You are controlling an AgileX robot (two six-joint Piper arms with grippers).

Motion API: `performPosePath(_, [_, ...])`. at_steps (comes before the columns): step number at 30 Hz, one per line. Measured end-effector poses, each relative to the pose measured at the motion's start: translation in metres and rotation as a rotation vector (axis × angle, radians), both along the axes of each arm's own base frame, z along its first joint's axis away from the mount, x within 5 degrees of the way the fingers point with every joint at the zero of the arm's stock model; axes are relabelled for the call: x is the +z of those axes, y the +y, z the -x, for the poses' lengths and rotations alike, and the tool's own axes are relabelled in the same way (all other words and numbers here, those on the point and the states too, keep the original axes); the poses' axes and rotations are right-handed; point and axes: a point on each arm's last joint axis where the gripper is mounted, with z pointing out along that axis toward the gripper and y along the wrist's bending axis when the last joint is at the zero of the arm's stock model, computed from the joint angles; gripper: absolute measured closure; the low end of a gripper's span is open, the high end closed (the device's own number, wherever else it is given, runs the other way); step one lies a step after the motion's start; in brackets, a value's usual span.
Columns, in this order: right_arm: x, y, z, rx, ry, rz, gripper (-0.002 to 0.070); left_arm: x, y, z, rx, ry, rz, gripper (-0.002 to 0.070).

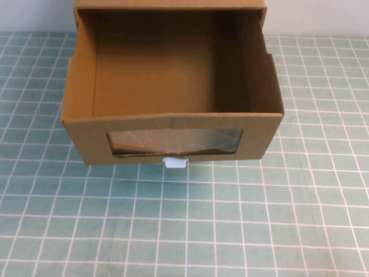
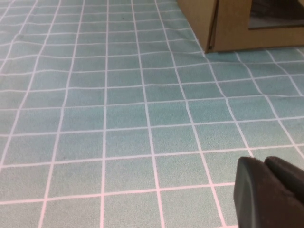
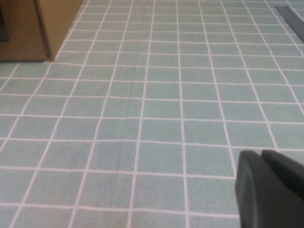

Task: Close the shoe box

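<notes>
Nearest the high camera lies the bare near edge of the green checked mat [image 1: 184,242], white grid lines running across it. Beyond it, toward the mat's far edge and about centred, sits the shoe box [image 1: 173,124]: its brown cardboard drawer is pulled well out toward me, open and empty inside. The drawer front faces me with its clear plastic window [image 1: 174,142] and the small white pull tab [image 1: 174,163] just below that window, touching the front's lower edge. The outer sleeve [image 1: 170,4] shows only at the far edge. My left gripper [image 2: 270,194] hangs well above the mat, apart from the box's left front corner; my right gripper [image 3: 270,190] hangs likewise off the right front corner. My fingers are together.
</notes>
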Motion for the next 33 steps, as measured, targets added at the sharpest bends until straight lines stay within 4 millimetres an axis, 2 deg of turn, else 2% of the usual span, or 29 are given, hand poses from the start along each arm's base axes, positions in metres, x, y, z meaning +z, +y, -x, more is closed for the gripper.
performPosePath(10, [0.000,0.000,0.000,-0.001,-0.002,0.000,0.0690,0.001,0.000,0.000,0.002,-0.017,-0.005,0.0678])
performPosePath(15, [0.007,-0.002,-0.002,-0.024,-0.081,0.003,0.0690,0.012,0.001,-0.003,0.012,-0.130,0.016,0.0678])
performPosePath(21, [0.032,-0.010,-0.003,-0.115,-0.354,-0.058,0.0691,0.040,0.003,-0.004,0.040,-0.440,0.087,0.0678])
performPosePath(26, [0.059,-0.022,0.005,-0.242,-0.672,-0.105,0.0690,0.066,0.006,0.002,0.057,-0.722,0.164,0.0678])
performPosePath(29, [0.068,-0.027,0.011,-0.295,-0.796,-0.113,0.0690,0.071,0.007,0.005,0.060,-0.789,0.178,0.0678])
performPosePath(33, [0.074,-0.030,0.015,-0.328,-0.875,-0.114,0.0690,0.072,0.007,0.006,0.060,-0.803,0.182,0.0678])
